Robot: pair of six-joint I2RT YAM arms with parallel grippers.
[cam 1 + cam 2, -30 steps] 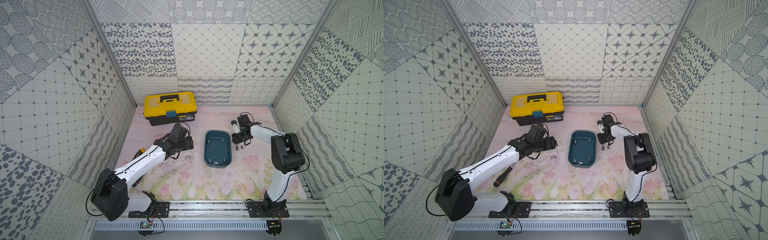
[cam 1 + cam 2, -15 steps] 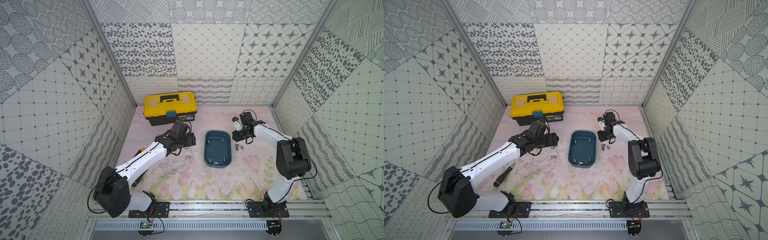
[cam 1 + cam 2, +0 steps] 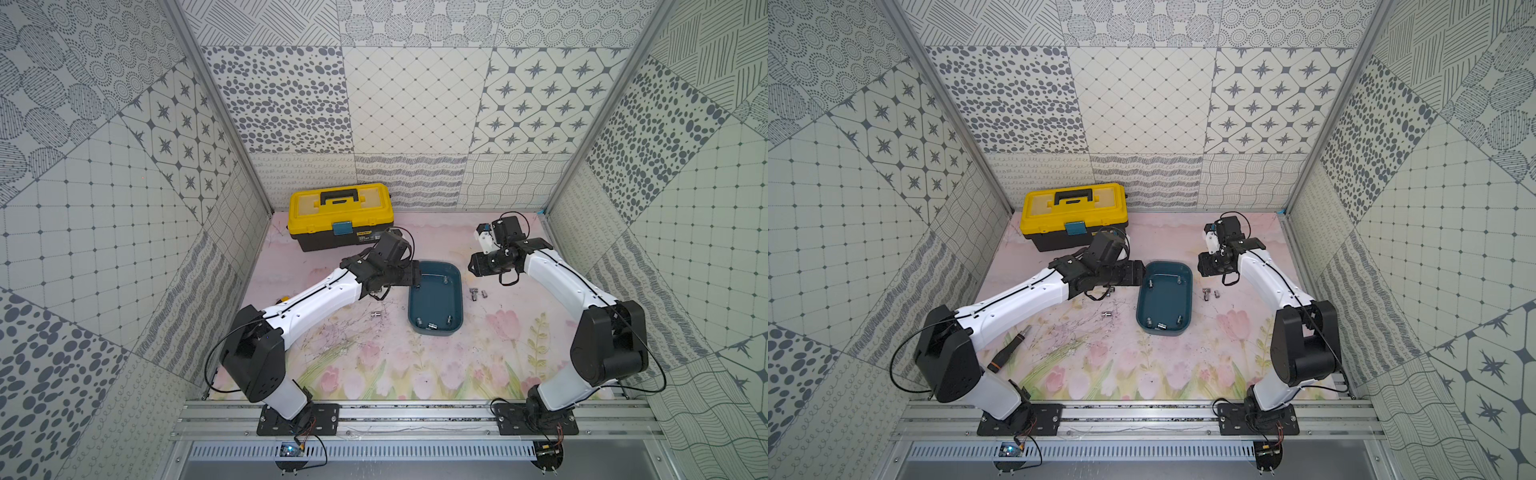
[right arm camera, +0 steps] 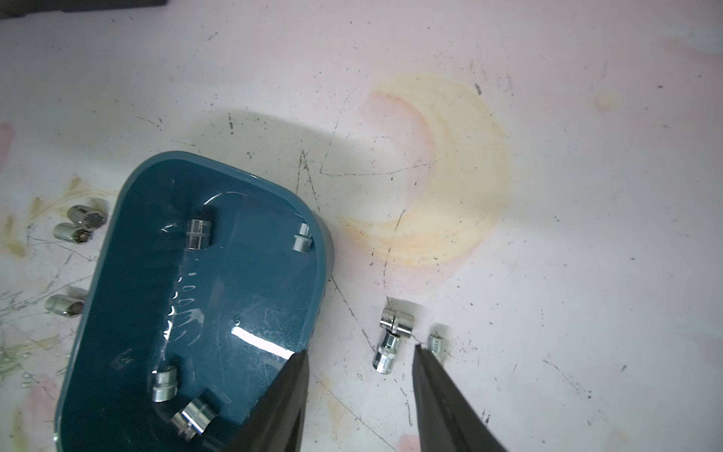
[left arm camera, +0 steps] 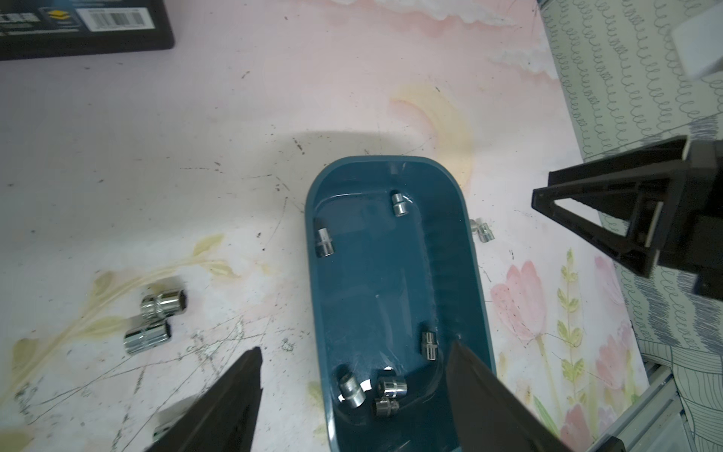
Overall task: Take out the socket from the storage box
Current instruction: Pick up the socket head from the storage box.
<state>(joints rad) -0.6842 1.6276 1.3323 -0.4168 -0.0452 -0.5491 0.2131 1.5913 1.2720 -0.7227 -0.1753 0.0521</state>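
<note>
The left gripper (image 5: 356,348) hangs over the near end of the box (image 5: 473,297), jaws spread wide and empty. Left of the box a few loose sockets (image 5: 164,304) lie on the mat (image 3: 353,361), already out.

The box sits mid-mat between the arms. Six sockets remain inside: two at the far end (image 5: 399,203), one beside the right-hand wall (image 5: 429,346), and three bunched at the near end (image 5: 385,391).

The step in hand looks like the descent for the next pick, with the bunch almost under the fingertips. To do it well:
- Single out one socket, probably the leftmost of the bunch (image 5: 352,391), which lies a little apart from the touching pair.
- Turn the wrist so the pads straddle that barrel squarely, with neither finger landing on a neighbour or on the box wall.
- Go down until the tips are just off the floor, since these round pieces likely roll or squirt out of a high pinch.
- Close slowly, then lift straight up until clear of the rim before swinging left.

Just right of the box three more sockets (image 4: 395,323) rest on the mat. The right gripper (image 4: 360,350) hovers above them, jaws partly open with nothing in them. It is best kept outside the box while the left works inside.
</note>
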